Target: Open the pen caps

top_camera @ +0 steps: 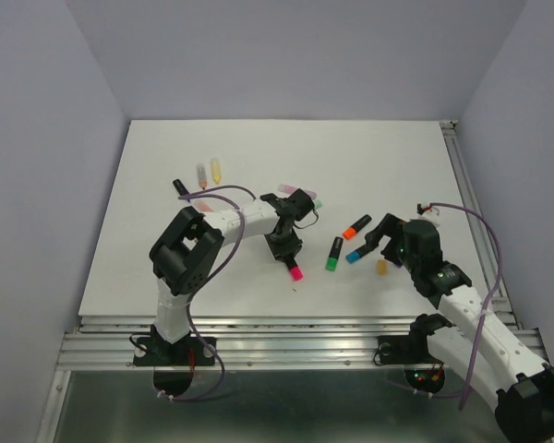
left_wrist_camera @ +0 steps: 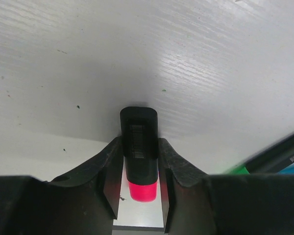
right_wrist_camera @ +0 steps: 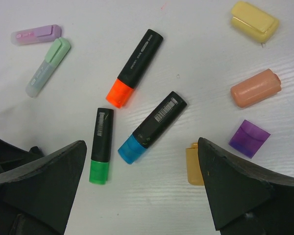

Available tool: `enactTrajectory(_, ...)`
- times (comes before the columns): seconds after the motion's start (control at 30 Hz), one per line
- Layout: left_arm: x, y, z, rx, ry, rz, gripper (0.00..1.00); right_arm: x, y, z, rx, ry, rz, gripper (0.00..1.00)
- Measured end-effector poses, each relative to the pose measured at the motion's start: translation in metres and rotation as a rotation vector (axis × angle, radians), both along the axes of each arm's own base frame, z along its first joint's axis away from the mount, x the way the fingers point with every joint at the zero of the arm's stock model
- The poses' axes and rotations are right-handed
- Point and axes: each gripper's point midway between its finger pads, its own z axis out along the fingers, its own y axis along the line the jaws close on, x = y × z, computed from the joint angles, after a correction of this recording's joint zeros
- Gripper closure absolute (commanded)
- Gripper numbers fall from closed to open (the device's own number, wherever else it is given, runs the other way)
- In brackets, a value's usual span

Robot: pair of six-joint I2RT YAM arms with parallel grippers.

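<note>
My left gripper (top_camera: 285,247) is shut on the black barrel of a pink-capped pen (left_wrist_camera: 139,142), with the pink cap (left_wrist_camera: 142,190) lying between the fingers toward the wrist. My right gripper (right_wrist_camera: 141,142) is open and empty, hovering over a blue-capped black pen (right_wrist_camera: 153,127). Beside that pen lie a green-capped pen (right_wrist_camera: 101,145) and an orange-capped pen (right_wrist_camera: 135,67). An amber cap (right_wrist_camera: 193,166) lies loose by the right finger. Purple (right_wrist_camera: 249,138), peach (right_wrist_camera: 255,88) and yellow (right_wrist_camera: 255,20) caps lie loose further right.
A lilac pen (right_wrist_camera: 36,35) and a mint pen (right_wrist_camera: 48,66) lie behind the left gripper. Four more pens (top_camera: 201,175) lie at the back left of the white table (top_camera: 388,166). Grey walls close in the sides and back.
</note>
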Motion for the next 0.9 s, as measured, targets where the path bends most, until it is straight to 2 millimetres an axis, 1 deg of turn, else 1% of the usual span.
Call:
enactTrajectory(0.1,0.003,0.000,0.002,-0.024,-0.039,-0.010,1.00,0.000,0.004,0.000,0.008,-0.004,0.022,0.00)
enactTrajectory(0.17,0.009,0.001,0.005,-0.029,-0.089,-0.012,1.00,0.000,0.006,-0.001,0.014,-0.009,0.036,0.00)
enactTrajectory(0.23,0.020,0.002,0.013,-0.032,-0.155,-0.018,1.00,-0.001,0.011,-0.001,0.020,-0.005,0.064,0.00)
enactTrajectory(0.27,0.026,0.001,0.021,-0.043,-0.197,-0.021,1.00,-0.001,0.014,-0.002,0.021,-0.004,0.088,0.00)
enactTrajectory(0.3,0.033,0.000,0.032,-0.057,-0.245,-0.021,1.00,-0.002,0.021,-0.002,0.034,-0.002,0.127,0.00)
enactTrajectory(0.33,0.042,-0.001,0.048,-0.076,-0.306,-0.021,1.00,-0.003,0.030,-0.001,0.055,-0.003,0.179,0.00)
enactTrajectory(0.4,0.060,-0.004,0.086,-0.123,-0.444,-0.015,1.00,-0.005,0.047,0.005,0.099,-0.016,0.270,0.00)
enactTrajectory(0.43,0.066,-0.005,0.100,-0.141,-0.489,-0.011,1.00,-0.006,0.054,0.008,0.119,-0.025,0.306,0.00)
enactTrajectory(0.47,0.075,-0.004,0.124,-0.165,-0.572,0.000,1.00,-0.008,0.065,0.013,0.154,-0.038,0.360,0.00)
enactTrajectory(0.5,0.078,-0.004,0.139,-0.182,-0.613,0.006,1.00,-0.009,0.075,0.018,0.187,-0.053,0.415,0.00)
enactTrajectory(0.53,0.084,-0.002,0.160,-0.202,-0.681,0.013,1.00,-0.009,0.082,0.022,0.210,-0.063,0.451,0.00)
enactTrajectory(0.63,0.092,0.000,0.192,-0.232,-0.780,0.016,1.00,-0.014,0.103,0.027,0.268,-0.063,0.560,0.00)
enactTrajectory(0.67,0.095,0.000,0.199,-0.238,-0.807,0.011,1.00,-0.016,0.110,0.029,0.280,-0.059,0.602,0.00)
enactTrajectory(0.73,0.097,-0.001,0.206,-0.241,-0.834,-0.003,1.00,-0.020,0.122,0.031,0.287,-0.051,0.662,0.00)
enactTrajectory(0.8,0.098,-0.004,0.208,-0.249,-0.839,-0.027,1.00,-0.025,0.147,0.044,0.286,-0.072,0.763,0.00)
enactTrajectory(0.83,0.097,-0.005,0.208,-0.253,-0.838,-0.039,1.00,-0.026,0.156,0.050,0.286,-0.084,0.798,0.00)
enactTrajectory(0.9,0.095,-0.010,0.209,-0.271,-0.835,-0.064,1.00,-0.023,0.171,0.064,0.292,-0.125,0.849,0.00)
